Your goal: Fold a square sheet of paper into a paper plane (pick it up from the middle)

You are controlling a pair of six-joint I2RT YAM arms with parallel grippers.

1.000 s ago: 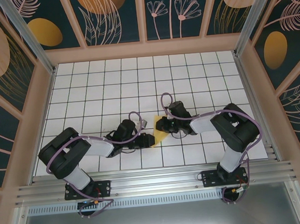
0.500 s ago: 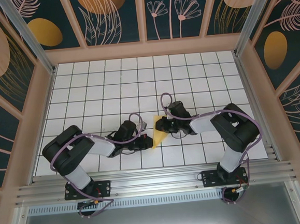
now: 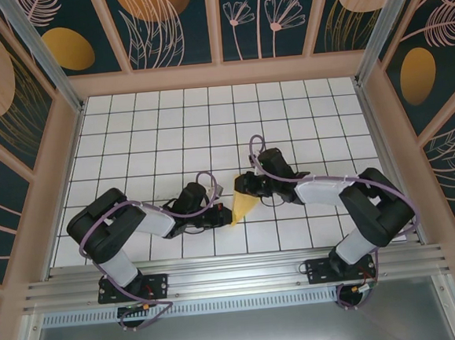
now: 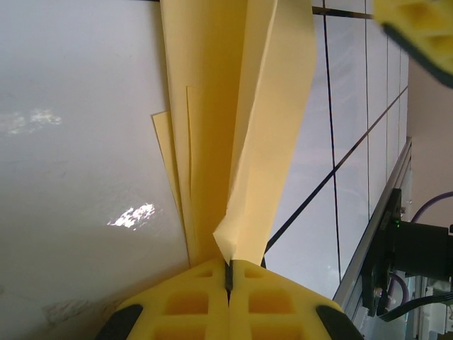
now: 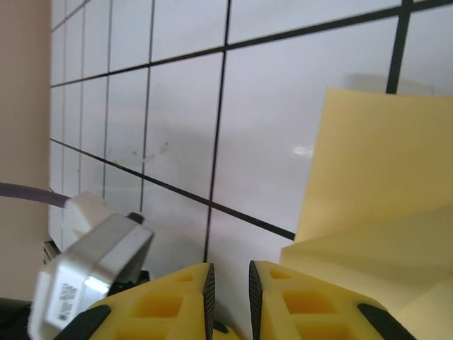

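Observation:
The square sheet of paper (image 3: 242, 207) is a narrow creased pale-yellow wedge lying between the two grippers, just in front of the table's middle. My left gripper (image 3: 224, 213) is shut on its near pointed end; in the left wrist view the folded layers (image 4: 233, 106) run up and away from the closed jaws (image 4: 228, 268). My right gripper (image 3: 243, 186) sits at the paper's far end. In the right wrist view its jaws (image 5: 228, 280) stand slightly apart with nothing between them, and the paper (image 5: 375, 177) lies just to their right.
The white grid-tiled table (image 3: 162, 136) is walled by wooden-framed patterned panels. An aluminium rail (image 3: 236, 276) runs along the near edge. The left arm's grey wrist housing (image 5: 92, 262) shows close beside the right gripper.
My left gripper has shut on the paper's pointed end. My right gripper has opened a little off the paper, and the right arm's elbow has swung out to the right.

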